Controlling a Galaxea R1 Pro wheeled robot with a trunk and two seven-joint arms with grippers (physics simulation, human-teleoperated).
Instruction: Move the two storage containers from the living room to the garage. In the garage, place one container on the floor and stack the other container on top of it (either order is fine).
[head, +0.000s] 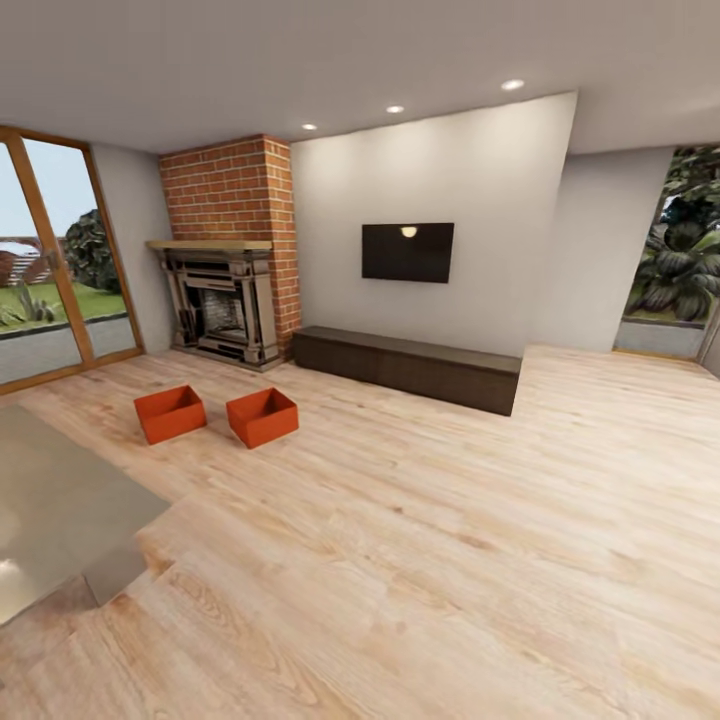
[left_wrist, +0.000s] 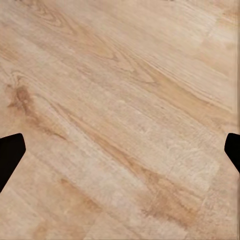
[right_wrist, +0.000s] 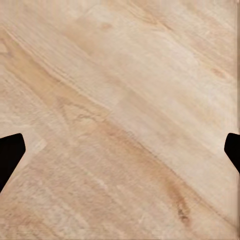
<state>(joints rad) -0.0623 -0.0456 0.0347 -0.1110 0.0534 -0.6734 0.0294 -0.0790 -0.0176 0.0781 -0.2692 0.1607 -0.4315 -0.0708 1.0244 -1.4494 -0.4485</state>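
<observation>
Room: the living room, seen from the head view; light wood-plank flooring (head: 450, 560) covers most of the frame, beige wall (head: 430, 180) across the upper centre.
Glass door: wood-framed, at the left edge (head: 45, 260), garden visible through it.
Fireplace: brick chimney (head: 235, 185) in the upper left, dark hearth surround (head: 220, 305) below it.
Long chest: dark brown, low (head: 410, 367), against the wall right of the fireplace, centre of frame.
Television: dark screen (head: 407, 252) mounted on the wall above the chest.
Table: a pale glassy slab (head: 60, 500) at the lower left edge, just below-left of the containers.
Storage containers: two red-orange open-top bins on the planks, left of centre; left one (head: 170, 413) and right one (head: 262, 416) side by side, near each other but apart, both upright, in front of the fireplace.
Obstructions: open planks lie between the camera and the bins; the table corner stands closest to them.
Left tool: (left_wrist: 120, 150) fingers (left_wrist: 10, 152) spread wide at the frame edges, released, bare planks between.
Right tool: (right_wrist: 120, 150) fingers (right_wrist: 10, 152) likewise apart, released, bare planks between.
</observation>
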